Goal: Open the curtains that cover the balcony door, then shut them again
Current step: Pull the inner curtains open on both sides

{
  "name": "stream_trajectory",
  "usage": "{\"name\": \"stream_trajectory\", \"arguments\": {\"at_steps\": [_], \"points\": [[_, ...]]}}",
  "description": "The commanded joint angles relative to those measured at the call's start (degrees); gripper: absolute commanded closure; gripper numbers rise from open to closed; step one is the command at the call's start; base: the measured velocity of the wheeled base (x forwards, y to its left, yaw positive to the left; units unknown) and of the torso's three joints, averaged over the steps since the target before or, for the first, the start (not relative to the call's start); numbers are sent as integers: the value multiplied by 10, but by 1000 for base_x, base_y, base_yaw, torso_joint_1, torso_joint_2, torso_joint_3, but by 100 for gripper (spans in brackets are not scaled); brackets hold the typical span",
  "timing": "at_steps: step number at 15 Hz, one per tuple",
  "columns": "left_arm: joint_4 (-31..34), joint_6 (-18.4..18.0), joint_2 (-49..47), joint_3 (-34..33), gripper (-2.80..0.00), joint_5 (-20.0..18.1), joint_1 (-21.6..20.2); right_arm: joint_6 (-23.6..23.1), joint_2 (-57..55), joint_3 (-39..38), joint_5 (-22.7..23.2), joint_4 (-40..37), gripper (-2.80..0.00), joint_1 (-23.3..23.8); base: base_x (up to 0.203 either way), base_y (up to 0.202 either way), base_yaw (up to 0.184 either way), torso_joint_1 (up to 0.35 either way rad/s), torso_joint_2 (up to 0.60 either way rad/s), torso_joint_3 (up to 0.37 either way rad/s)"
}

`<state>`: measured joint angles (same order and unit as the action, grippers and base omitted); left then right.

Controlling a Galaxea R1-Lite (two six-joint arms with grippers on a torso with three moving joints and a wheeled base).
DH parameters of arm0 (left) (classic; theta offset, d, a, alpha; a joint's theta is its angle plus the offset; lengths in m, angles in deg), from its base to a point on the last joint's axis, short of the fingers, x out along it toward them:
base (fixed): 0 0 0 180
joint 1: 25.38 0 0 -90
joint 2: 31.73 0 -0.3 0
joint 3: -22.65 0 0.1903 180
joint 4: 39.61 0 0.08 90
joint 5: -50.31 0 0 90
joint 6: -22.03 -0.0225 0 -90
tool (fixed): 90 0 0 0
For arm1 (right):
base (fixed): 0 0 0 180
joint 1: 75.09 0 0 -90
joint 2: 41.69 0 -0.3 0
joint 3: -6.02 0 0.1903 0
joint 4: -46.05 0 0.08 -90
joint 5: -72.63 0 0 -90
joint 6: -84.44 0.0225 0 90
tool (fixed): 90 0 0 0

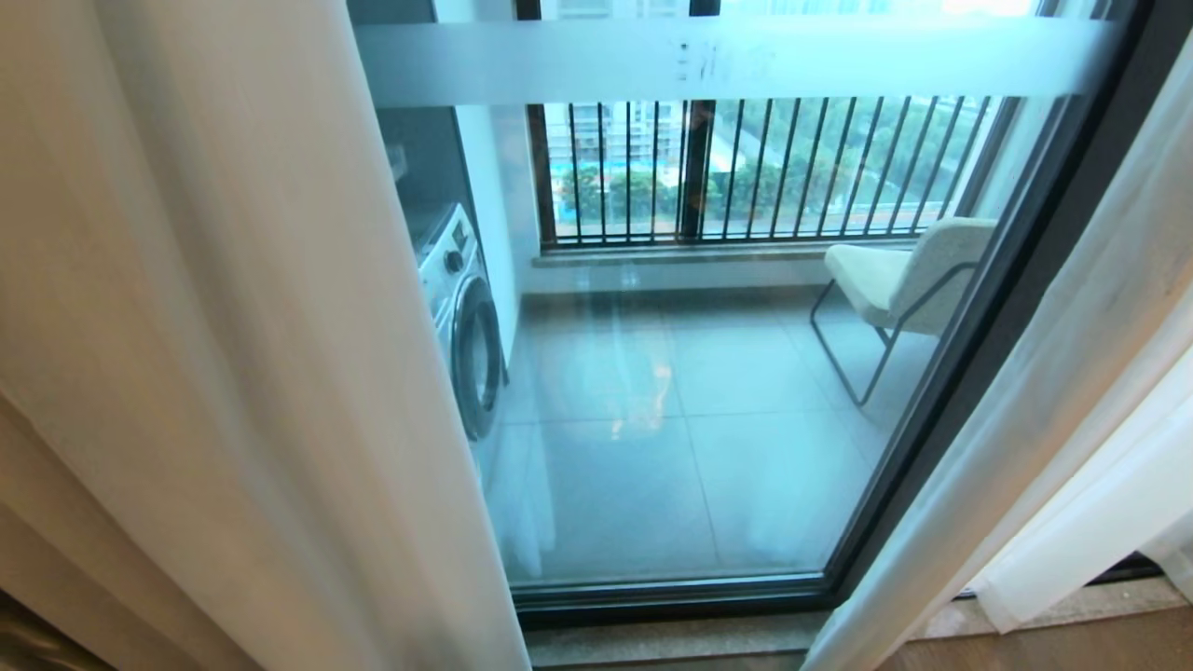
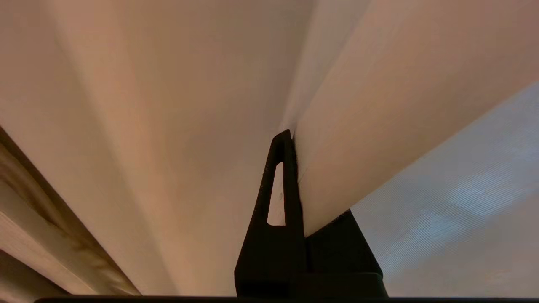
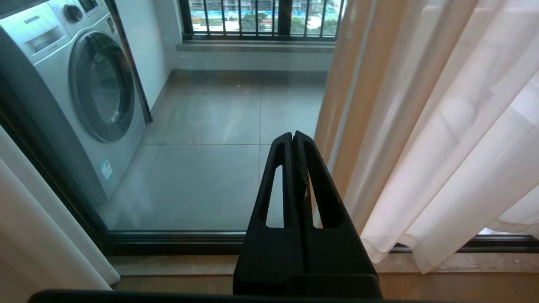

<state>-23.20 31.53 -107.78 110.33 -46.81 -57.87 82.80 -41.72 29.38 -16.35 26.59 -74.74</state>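
The sheer white curtains stand parted: one panel (image 1: 233,326) hangs on the left, the other (image 1: 1053,419) on the right. Between them the balcony door (image 1: 708,419) shows its glass, frosted band (image 1: 727,58) and dark frame (image 1: 979,373). Neither arm is in the head view. My left gripper (image 2: 290,136) is shut on a fold of the left curtain (image 2: 168,126); cloth drapes over one finger and hides it. My right gripper (image 3: 292,136) is shut and empty, low before the door glass (image 3: 210,160), just left of the right curtain (image 3: 442,126).
Behind the glass stand a washing machine (image 1: 461,326) on the left, a pale chair (image 1: 904,275) on the right and a black-barred railing (image 1: 746,168). A stone sill (image 1: 671,638) runs under the door. A thicker tan drape (image 2: 42,219) hangs beside the held curtain.
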Motion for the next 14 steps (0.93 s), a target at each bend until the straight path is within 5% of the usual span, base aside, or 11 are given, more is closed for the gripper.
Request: {"name": "stream_trajectory", "arguments": {"at_steps": [1,5,14], "points": [[-1,1,0,0,0,0,0,0,0,0,0,0,0,0,0,192,-4,2,5,7],[-1,1,-2,1,0,2,-5,0,0,0,0,0,0,0,0,128,1,5,3,1],[-2,-1,-21,16,0,1,-19,0,0,0,0,0,0,0,0,0,0,0,0,0]]}}
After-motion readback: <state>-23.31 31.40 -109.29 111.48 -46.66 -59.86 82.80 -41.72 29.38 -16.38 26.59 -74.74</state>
